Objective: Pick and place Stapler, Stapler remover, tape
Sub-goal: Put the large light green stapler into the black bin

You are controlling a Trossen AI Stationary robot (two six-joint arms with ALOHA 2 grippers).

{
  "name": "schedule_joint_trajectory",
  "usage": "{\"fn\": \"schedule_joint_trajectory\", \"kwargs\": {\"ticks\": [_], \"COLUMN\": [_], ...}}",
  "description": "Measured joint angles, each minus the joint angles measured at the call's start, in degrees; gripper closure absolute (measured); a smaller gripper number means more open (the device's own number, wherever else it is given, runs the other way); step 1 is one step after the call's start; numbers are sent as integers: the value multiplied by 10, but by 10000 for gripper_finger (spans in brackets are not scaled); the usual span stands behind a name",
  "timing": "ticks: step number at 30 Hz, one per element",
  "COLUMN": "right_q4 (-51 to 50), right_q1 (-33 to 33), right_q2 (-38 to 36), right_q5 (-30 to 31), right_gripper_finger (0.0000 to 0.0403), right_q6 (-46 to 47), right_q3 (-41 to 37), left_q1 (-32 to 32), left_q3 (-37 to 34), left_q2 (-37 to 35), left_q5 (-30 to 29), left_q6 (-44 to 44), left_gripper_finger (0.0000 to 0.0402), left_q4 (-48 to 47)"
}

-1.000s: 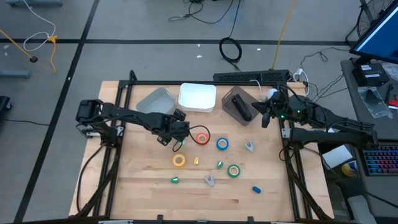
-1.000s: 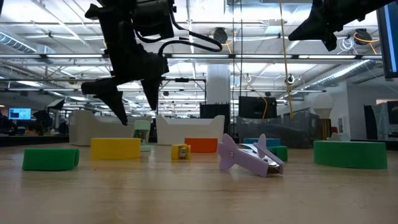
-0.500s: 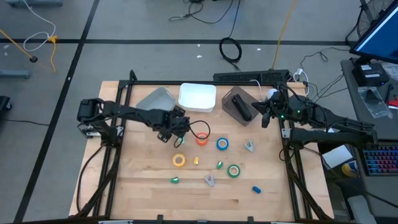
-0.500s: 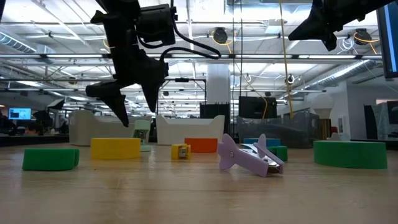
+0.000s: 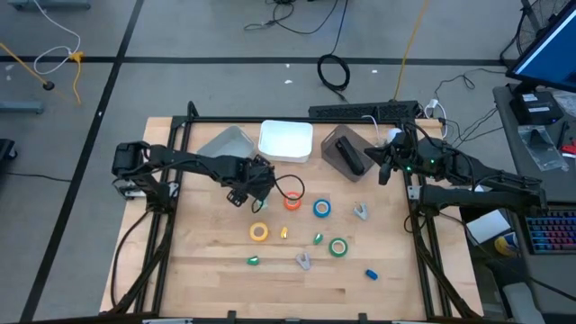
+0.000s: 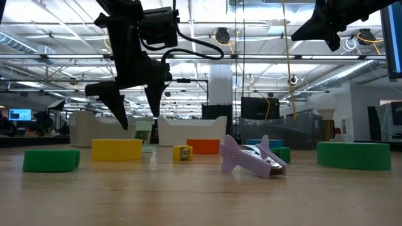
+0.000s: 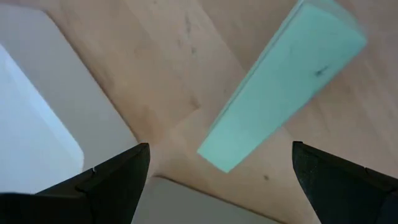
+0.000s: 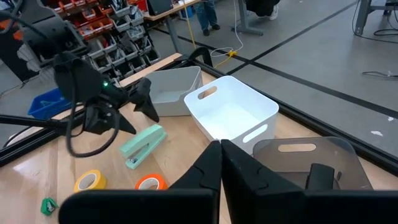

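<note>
At the near edge of the tabletop (image 5: 207,270) a broad strip of bare wood is left open. Just beyond it lie a small green piece (image 5: 253,261), a purple staple remover (image 5: 303,261) and a small blue piece (image 5: 370,274). The green tape roll (image 5: 337,247) and the yellow tape roll (image 5: 258,232) sit a little farther in, well apart, with two tiny pieces between them. Farther still, the red-orange tape roll (image 5: 292,202) and the blue tape roll (image 5: 321,209) lie near each other, and a second pale staple remover (image 5: 360,211) lies off to their right.

The left gripper (image 5: 258,191) is held above the wood near the red-orange roll, fingers spread wide and holding nothing; clear air beneath the fingertips is seen in the low view. The mint-green stapler (image 7: 283,84) is shown lying flat on the wood between the fingers by the left wrist view, the low view and, from the far side, the right wrist view; in the high view it is mostly hidden under the arm.

At the far edge three bins stand in a row: a grey bin (image 5: 225,145), a white bin (image 5: 286,141) and a dark clear bin (image 5: 346,150), in which a dark object is seen. The right gripper (image 5: 382,173) is parked beside the dark bin, fingers pressed together, empty.
</note>
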Motion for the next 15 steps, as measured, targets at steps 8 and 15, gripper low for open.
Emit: {"fn": "schedule_joint_trajectory", "kwargs": {"ticks": [8, 15], "right_q4": [0, 0], "right_q1": [0, 0], "right_q2": [0, 0], "right_q5": [0, 0], "right_gripper_finger": [401, 401], "right_q6": [0, 4], "right_q3": [0, 0], "left_q1": [23, 23], "left_q3": [0, 0], "left_q2": [34, 72], "left_q5": [19, 23], "left_q6": [53, 28], "left_gripper_finger": [9, 9], "left_q4": [32, 33]}}
